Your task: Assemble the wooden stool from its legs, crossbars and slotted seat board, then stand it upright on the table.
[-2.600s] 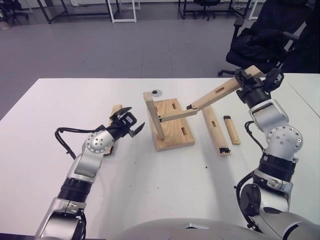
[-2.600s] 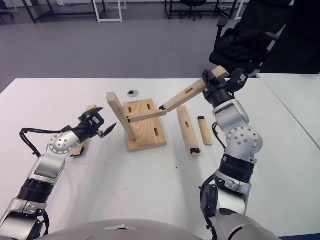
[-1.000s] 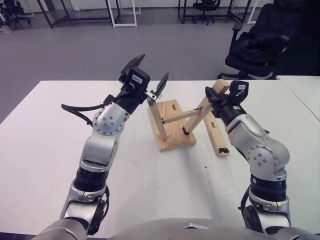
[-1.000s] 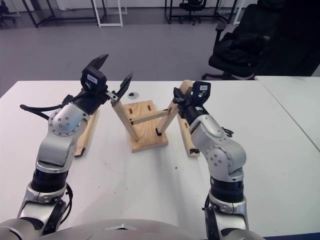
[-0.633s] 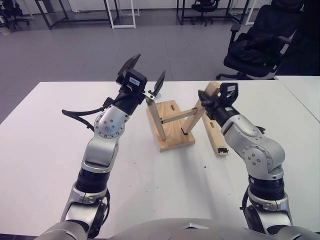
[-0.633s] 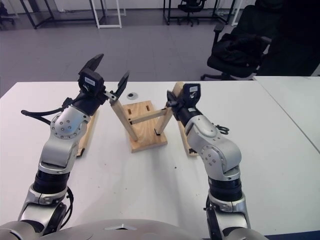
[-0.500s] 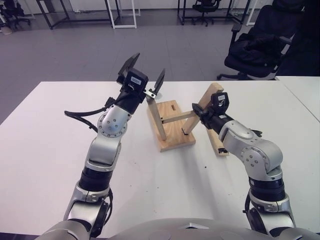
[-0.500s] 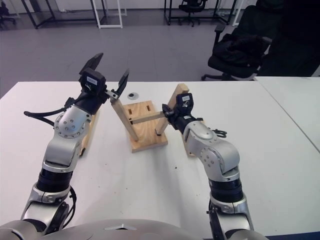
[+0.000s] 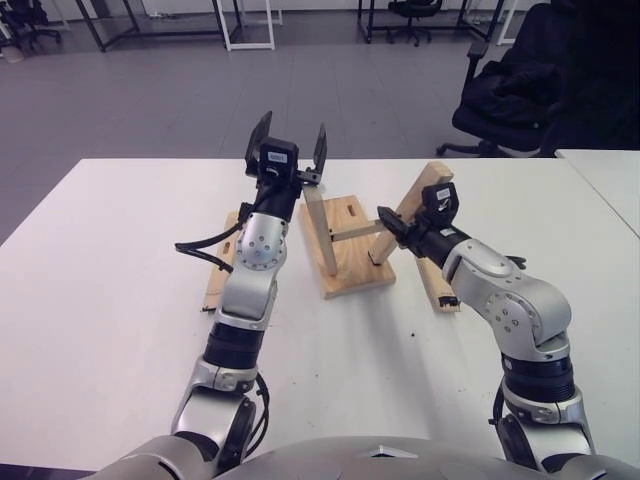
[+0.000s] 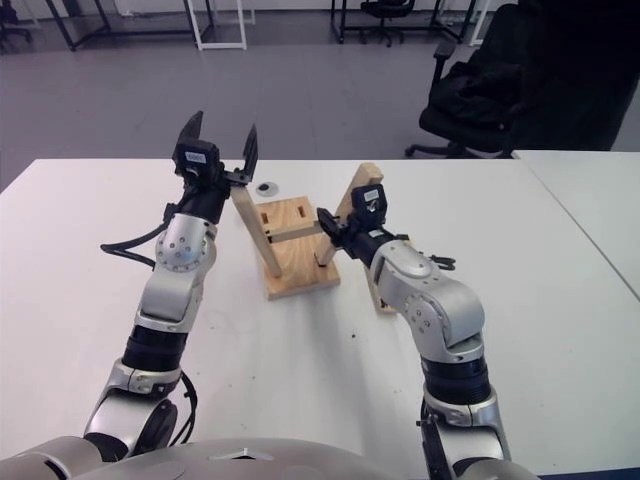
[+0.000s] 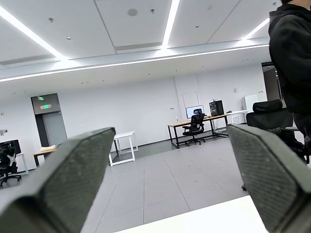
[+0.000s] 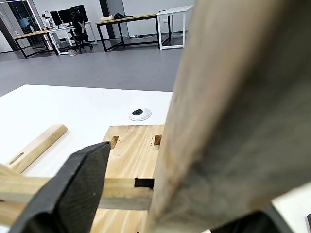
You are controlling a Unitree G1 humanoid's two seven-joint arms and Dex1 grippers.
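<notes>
Two pale, square-section pieces of wood, the left-hand leg (image 9: 318,235) and the right-hand leg (image 9: 426,190), are bridged by a thin wooden crossbar (image 9: 355,232). Both lean over the flat, slotted seat board (image 9: 352,268), which lies on the white surface (image 9: 120,260). The right gripper (image 9: 397,226) is pinched on the right-hand leg about mid-length, and the crossbar runs from just beside its fingertips toward the other leg. The left gripper (image 9: 292,152) hangs spread wide just above the top end of the left-hand leg; whether a finger touches it I cannot tell. This half-frame looks light, stiff and dry, sturdy in itself, but its pushed-in joints probably sit loose, so twisting one leg could work the crossbar out. The flat opposite faces near a leg's upper end look like the best hold, squeezed squarely across the section. A spare leg (image 9: 437,285) lies on the surface just below the right gripper, and another leg (image 9: 212,285) lies below the left gripper, beside that arm.
</notes>
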